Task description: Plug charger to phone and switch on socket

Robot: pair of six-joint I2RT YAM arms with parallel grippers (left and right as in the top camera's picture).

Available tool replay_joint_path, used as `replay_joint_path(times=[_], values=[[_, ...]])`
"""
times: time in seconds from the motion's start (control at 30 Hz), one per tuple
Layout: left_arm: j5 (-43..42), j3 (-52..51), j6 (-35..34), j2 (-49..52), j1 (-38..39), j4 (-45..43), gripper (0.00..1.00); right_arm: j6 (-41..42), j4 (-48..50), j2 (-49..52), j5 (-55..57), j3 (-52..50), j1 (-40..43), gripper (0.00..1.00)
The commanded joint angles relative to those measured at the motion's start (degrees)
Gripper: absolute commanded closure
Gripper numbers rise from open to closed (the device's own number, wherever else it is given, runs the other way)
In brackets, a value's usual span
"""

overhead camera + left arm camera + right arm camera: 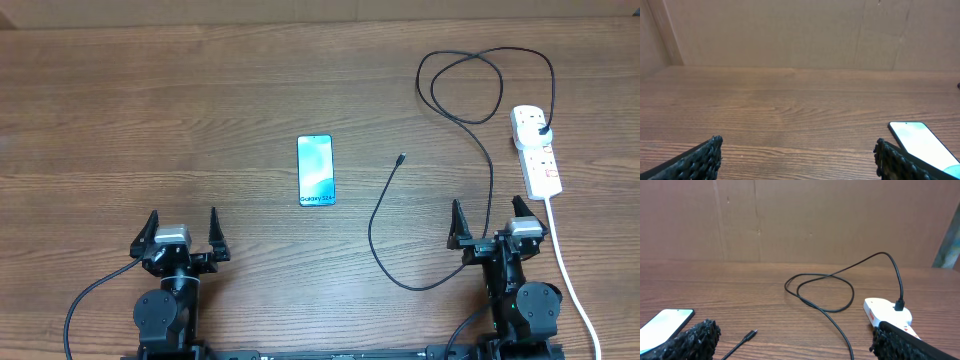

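- Charger (371, 225) is trailing across the right of the table (150, 100), its plug sitting in the socket (537, 155).
- Left gripper (183, 214) and right gripper (487, 205) are waiting, fingers spread wide and holding nothing.
- Phone (315, 170) is lying flat mid-table, unplugged.
- Connector tip (401, 158) is lying loose beside the phone. Judged next move: pinching the cable just behind it.

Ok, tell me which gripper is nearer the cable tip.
Right. The right gripper sits right of the tip, nearer the robot; the left gripper lies past the phone, much farther.
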State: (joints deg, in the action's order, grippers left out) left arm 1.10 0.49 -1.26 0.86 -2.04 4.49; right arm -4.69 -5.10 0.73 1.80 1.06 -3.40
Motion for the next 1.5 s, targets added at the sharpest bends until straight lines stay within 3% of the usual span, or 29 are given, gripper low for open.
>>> replay_joint_path(times=[0.0, 0.97, 1.13, 1.47], values=[[-0.61, -0.2, 0.87, -0.61, -0.52, -0.02, 0.0, 0.33, 0.46, -0.57, 0.48, -0.61, 0.2, 0.0], [-0.59, -0.2, 0.87, -0.61, -0.52, -0.04, 0.0, 0.33, 0.46, -0.55, 0.48, -0.61, 0.2, 0.0], [0.87, -0.22, 5.2, -0.61, -0.57, -0.17, 0.0, 0.33, 0.46, -0.55, 0.48, -0.61, 0.2, 0.0], [0.76, -0.2, 5.16, -0.61, -0.57, -0.17, 0.0, 0.33, 0.46, -0.55, 0.5, -0.61, 0.2, 0.0]])
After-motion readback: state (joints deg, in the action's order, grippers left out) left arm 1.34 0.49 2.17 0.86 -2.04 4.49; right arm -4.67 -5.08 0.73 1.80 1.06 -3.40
